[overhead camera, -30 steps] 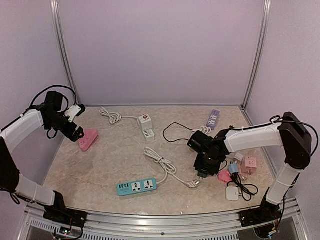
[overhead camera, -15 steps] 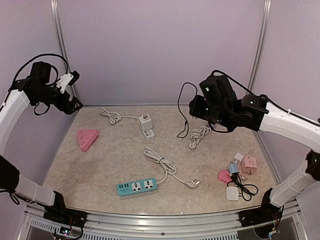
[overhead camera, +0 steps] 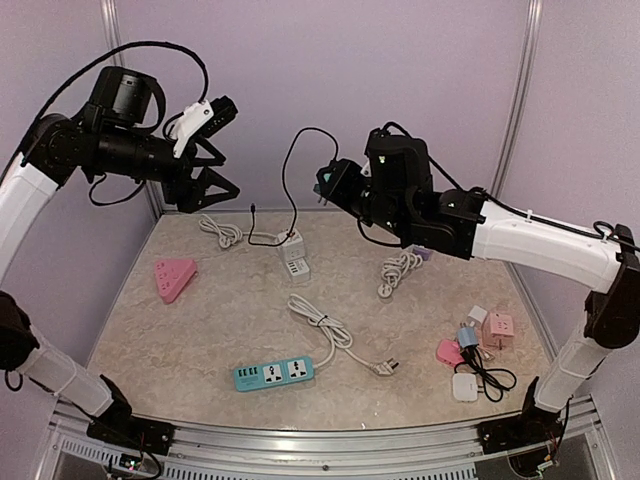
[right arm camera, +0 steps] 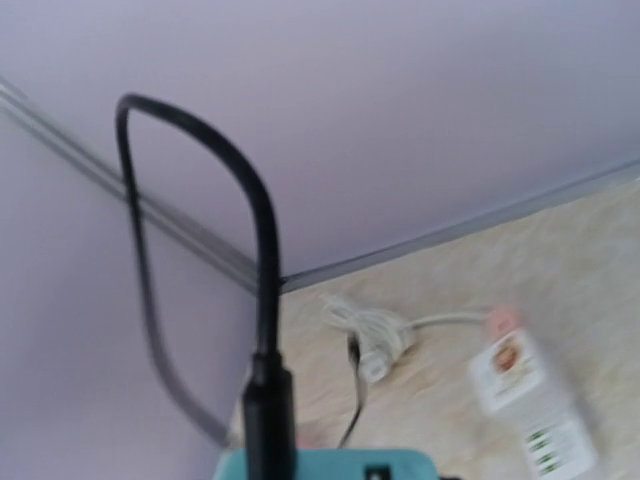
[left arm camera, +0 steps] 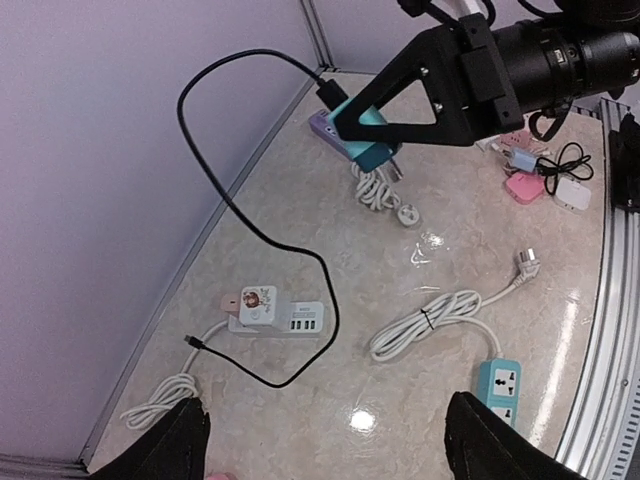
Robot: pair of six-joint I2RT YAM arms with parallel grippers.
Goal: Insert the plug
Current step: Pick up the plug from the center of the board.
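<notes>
My right gripper (overhead camera: 338,188) is raised high over the back of the table, shut on a teal plug (overhead camera: 324,186). In the left wrist view the teal plug (left arm camera: 363,138) shows its prongs pointing down. Its black cable (overhead camera: 292,170) loops up, then drops until its free end hangs in the air above the table. In the right wrist view the top of the teal plug (right arm camera: 330,466) and the black cable (right arm camera: 264,290) show. My left gripper (overhead camera: 208,165) hangs open and empty, high at the back left. Its fingertips (left arm camera: 182,440) stand wide apart.
A teal power strip (overhead camera: 273,373) with a bundled white cord (overhead camera: 328,332) lies near the front. A pink triangular socket (overhead camera: 175,279) sits at the left. A coiled white cable (overhead camera: 398,270) lies mid-right, and several small adapters (overhead camera: 482,340) crowd the right edge.
Both arms rose from the table. The right one lifted the teal plug and its cable up and to the left. The left gripper left the pink socket and swung up and rightward.
</notes>
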